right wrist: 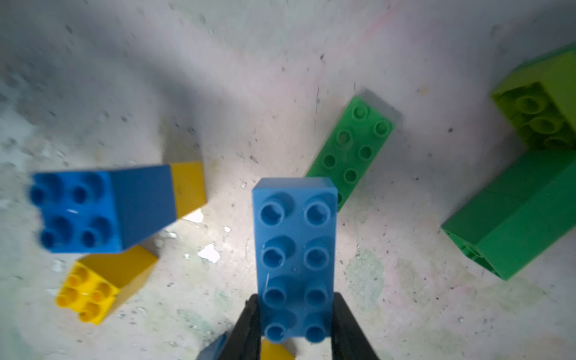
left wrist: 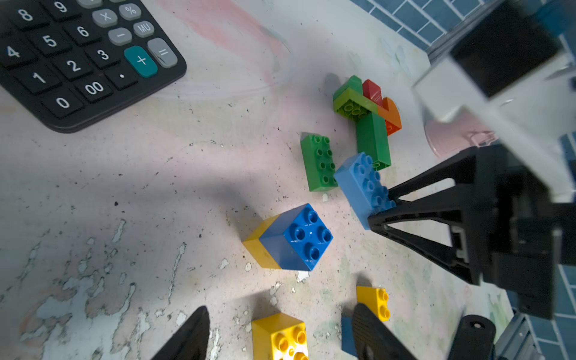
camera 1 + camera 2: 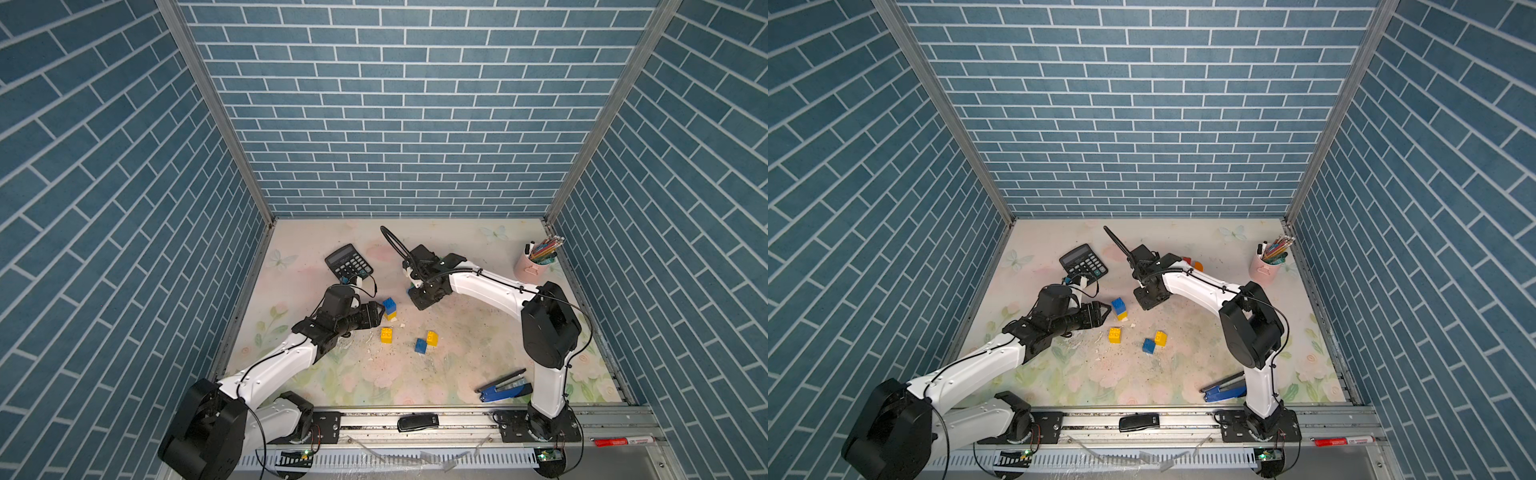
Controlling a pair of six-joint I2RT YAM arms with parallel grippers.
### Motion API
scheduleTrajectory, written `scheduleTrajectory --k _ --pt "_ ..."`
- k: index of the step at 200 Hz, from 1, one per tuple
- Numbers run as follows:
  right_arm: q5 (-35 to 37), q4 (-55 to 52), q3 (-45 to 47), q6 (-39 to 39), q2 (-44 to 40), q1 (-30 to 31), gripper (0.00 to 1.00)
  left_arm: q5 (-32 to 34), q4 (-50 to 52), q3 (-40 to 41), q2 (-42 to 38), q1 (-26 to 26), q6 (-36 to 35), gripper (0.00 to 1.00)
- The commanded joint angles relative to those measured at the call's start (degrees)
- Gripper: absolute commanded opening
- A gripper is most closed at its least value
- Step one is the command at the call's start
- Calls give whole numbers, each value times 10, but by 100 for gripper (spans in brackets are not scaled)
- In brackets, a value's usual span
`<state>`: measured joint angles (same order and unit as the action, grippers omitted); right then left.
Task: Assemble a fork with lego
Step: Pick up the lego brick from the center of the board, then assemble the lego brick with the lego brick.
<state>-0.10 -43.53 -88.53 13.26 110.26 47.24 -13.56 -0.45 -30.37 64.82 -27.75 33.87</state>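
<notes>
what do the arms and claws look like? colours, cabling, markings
The left arm and right arm have white link shells and bulky black joint housings. Thin black cables run outside along both; one loops off the right wrist. The left claw and right claw are black: two tapered fingers with open triangular frames; the left's pads look ribbed. No legible markings.
</notes>
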Motion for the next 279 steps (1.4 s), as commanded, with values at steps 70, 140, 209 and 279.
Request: scheduleTrajectory --k 70,140,209,279 --pt "-22 -177 -197 88 41 35 0 -72 -93 55 16 56 44 64" --pt "30 -285 -381 85 177 91 0 -92 -140 64 55 71 52 58" --pt "37 -310 -453 113 236 93 0 -100 -150 68 65 70 53 56" --pt "27 -318 -478 119 265 93 0 -107 -165 73 73 70 57 55"
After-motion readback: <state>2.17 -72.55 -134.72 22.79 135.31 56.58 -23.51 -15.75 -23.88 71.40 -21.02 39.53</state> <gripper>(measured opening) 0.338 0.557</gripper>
